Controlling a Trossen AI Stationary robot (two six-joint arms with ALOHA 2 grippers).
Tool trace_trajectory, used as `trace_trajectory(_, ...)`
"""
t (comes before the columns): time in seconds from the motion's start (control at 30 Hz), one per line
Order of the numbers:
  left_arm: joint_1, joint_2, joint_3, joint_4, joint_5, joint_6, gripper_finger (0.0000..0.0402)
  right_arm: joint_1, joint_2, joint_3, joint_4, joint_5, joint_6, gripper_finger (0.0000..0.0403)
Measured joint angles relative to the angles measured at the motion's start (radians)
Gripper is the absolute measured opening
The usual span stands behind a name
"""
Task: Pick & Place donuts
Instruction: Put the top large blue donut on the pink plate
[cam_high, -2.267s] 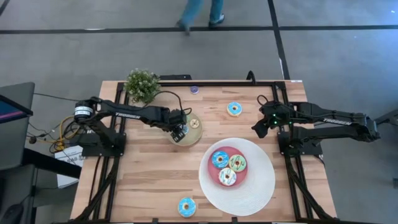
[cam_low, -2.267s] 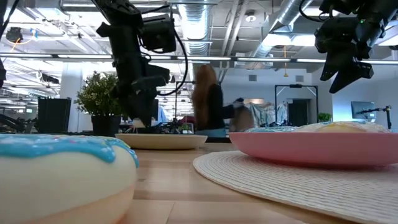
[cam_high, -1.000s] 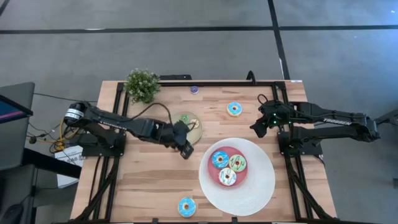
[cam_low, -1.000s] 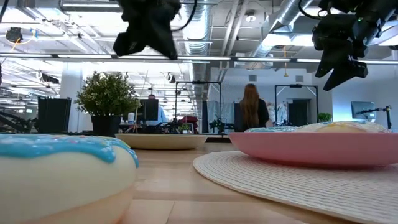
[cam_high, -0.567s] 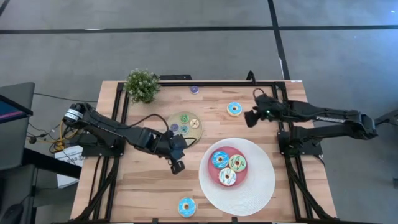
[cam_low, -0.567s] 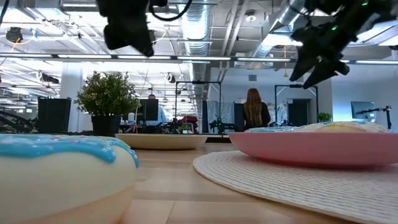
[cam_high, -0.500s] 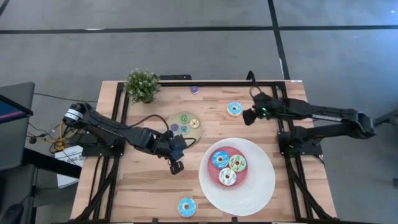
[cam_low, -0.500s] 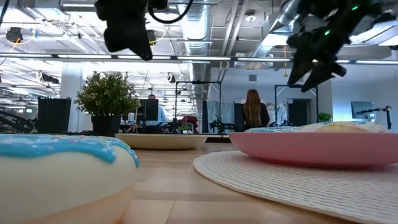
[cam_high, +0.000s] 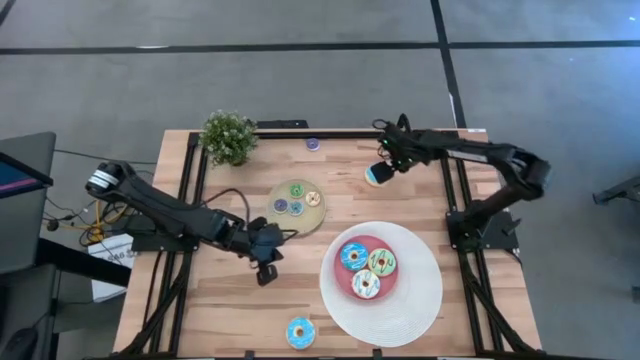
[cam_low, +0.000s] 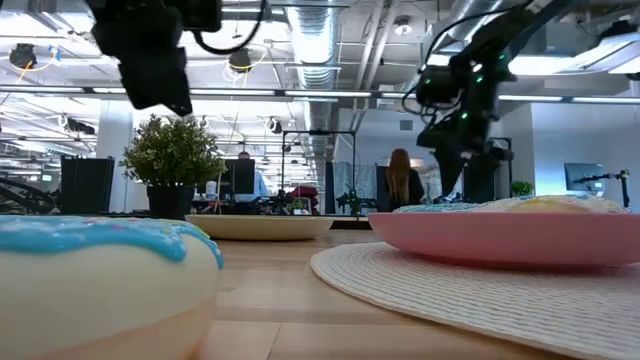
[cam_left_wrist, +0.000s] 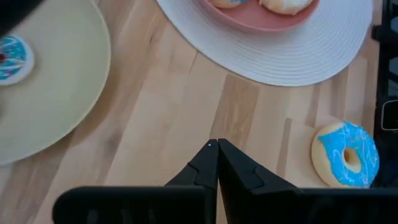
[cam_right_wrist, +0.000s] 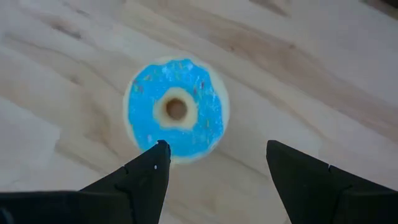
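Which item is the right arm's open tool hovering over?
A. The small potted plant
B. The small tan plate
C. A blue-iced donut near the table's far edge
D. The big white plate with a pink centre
C: the right tool hangs open just above the blue-iced donut, which lies alone on the bare wood of the table, as the high view confirms.

An open-plan office or robotics lab. Bare silver ducts (cam_low: 320, 45) and pipes run under an open ceiling lit by strip lights, monitors (cam_low: 238, 178) stand on desks in the background, and a person (cam_low: 400, 178) stands among them. The floor is grey concrete (cam_high: 250, 85) crossed by black tape lines (cam_high: 230, 46), around a wooden surface (cam_high: 230, 310) on a black frame.
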Motion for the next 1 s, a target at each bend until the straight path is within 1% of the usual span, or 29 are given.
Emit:
trace_trajectory(0.2, -0.061, -0.112, -0.068, -0.011, -0.111, -0.088, 0.0, -0.022, 0.132, 0.073, -0.014, -0.014, -0.018, 0.0256)
trace_trajectory(0.3, -0.089, -0.155, -0.089, -0.014, -0.16, -0.122, 0.0, -0.022, 0.183, 0.088, -0.018, -0.015, -0.018, 0.0256)
trace_trajectory(0.37, -0.107, -0.182, -0.099, -0.044, -0.188, -0.141, 0.0, -0.021, 0.214, 0.103, -0.009, -0.017, -0.018, 0.0256)
trace_trajectory(0.53, -0.138, -0.206, -0.1, -0.073, -0.235, -0.156, 0.0, -0.02, 0.275, 0.125, 0.0, -0.017, -0.018, 0.0256)
trace_trajectory(0.7, -0.151, -0.207, -0.1, -0.09, -0.249, -0.171, 0.0, -0.019, 0.305, 0.127, -0.013, -0.022, -0.018, 0.0253)
trace_trajectory(0.8, -0.155, -0.206, -0.1, -0.114, -0.249, -0.175, 0.0, -0.014, 0.313, 0.127, -0.011, -0.03, -0.009, 0.0239)
trace_trajectory(1.0, -0.157, -0.206, -0.1, -0.136, -0.247, -0.185, 0.0, -0.011, 0.31, 0.126, -0.007, -0.041, 0.0, 0.0177)
